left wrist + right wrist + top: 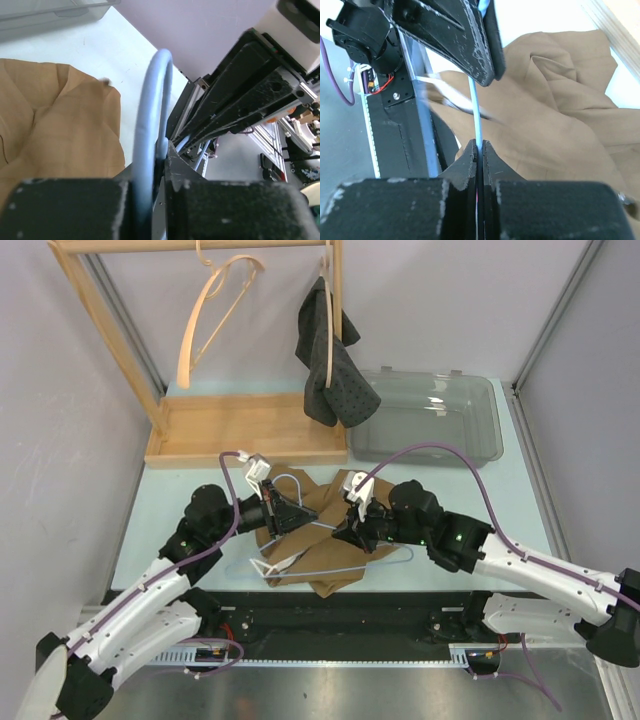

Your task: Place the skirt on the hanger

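Skirt (322, 502) lies crumpled on the worktop (190, 490) under both tools. Left tool (150, 200) is clamped on the hook of the hanger (150, 115). The right tool (480, 160) pinches its wire, fingers nearly touching.

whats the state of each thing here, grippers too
brown skirt: crumpled on table, not hung
blue hanger: over the skirt, held by both grippers
left gripper: shut on its hook
right gripper: shut on its thin bar
wooden hanger: hanging empty on rack
grey garment: hanging on rack
clear bin: empty
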Robot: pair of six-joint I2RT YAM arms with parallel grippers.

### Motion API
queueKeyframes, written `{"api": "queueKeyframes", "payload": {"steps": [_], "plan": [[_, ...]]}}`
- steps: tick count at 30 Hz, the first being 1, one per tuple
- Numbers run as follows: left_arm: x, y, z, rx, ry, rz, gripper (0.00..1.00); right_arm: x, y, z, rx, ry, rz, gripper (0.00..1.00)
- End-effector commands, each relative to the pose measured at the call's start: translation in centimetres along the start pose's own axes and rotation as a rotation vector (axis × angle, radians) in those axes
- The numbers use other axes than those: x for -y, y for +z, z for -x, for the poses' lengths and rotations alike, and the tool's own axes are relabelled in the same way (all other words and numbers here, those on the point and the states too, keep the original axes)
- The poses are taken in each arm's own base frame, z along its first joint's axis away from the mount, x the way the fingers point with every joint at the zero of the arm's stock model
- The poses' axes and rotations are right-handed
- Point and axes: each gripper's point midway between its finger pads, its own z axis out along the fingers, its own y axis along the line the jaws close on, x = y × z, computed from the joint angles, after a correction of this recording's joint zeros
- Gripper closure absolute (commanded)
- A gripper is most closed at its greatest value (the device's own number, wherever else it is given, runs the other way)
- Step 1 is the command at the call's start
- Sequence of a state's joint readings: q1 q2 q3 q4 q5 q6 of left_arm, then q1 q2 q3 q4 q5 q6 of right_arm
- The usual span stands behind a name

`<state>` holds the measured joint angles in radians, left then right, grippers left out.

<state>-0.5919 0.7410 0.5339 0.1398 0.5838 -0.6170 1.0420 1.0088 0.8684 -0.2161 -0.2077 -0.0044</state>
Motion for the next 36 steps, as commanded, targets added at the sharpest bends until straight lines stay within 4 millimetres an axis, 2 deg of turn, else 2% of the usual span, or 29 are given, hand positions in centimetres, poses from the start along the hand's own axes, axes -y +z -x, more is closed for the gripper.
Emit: {"api": "queueKeyframes", "payload": {"steps": [1,3,5,6,7,8,10,14,17,21,24,28,31,33,35,36], "plan": [[-0.4,-0.3,0.2,-0.014,0.082,0.031,1.00,0.6,0.0,2.5,0.089,0.026,-0.025,1.00],[-0.8,-0.4,0.8,0.005,0.098,0.066,1.00,1.6,0.1,2.6,0.094,0.047,-0.085,1.00],[-1.0,-0.6,1.3,0.016,0.123,0.095,1.00,3.1,-0.1,2.8,0.105,0.073,-0.165,0.67],[-1.5,-0.7,2.0,0.043,0.138,0.130,1.00,3.6,-0.2,2.8,0.110,0.086,-0.190,0.54],[-2.3,-1.0,1.6,0.026,0.141,0.173,1.00,4.0,-0.5,3.2,0.125,0.092,-0.214,0.43],[-2.3,-1.2,2.1,0.042,0.152,0.195,1.00,5.1,-1.0,3.4,0.142,0.123,-0.278,0.36],[-3.2,-1.9,3.2,0.084,0.167,0.274,1.00,5.9,-2.2,4.2,0.178,0.141,-0.329,0.27],[-4.2,-3.1,5.0,0.167,0.179,0.377,1.00,8.7,-5.1,4.4,0.219,0.208,-0.505,0.25],[-4.0,-3.5,6.5,0.238,0.182,0.400,1.00,9.4,-6.3,3.4,0.189,0.235,-0.554,0.27],[-4.0,-4.1,8.3,0.317,0.181,0.433,1.00,9.1,-6.5,1.1,0.114,0.321,-0.556,0.30],[-4.3,-4.3,9.2,0.354,0.194,0.459,1.00,7.9,-5.6,-0.7,0.037,0.376,-0.501,0.34],[-5.0,-3.3,9.2,0.333,0.194,0.468,1.00,6.7,-3.9,-2.9,-0.066,0.432,-0.448,0.37],[-5.0,-2.7,9.7,0.351,0.192,0.452,1.00,5.8,-1.6,-4.2,-0.123,0.457,-0.416,0.40],[-5.0,-2.6,10.0,0.364,0.195,0.451,1.00,6.2,0.1,-5.1,-0.155,0.474,-0.444,0.40],[-5.0,-2.6,10.3,0.374,0.197,0.452,1.00,6.2,1.4,-5.0,-0.151,0.517,-0.464,0.37],[-4.9,-2.6,10.4,0.379,0.197,0.449,1.00,7.3,2.1,-5.9,-0.172,0.536,-0.533,0.35]]}}
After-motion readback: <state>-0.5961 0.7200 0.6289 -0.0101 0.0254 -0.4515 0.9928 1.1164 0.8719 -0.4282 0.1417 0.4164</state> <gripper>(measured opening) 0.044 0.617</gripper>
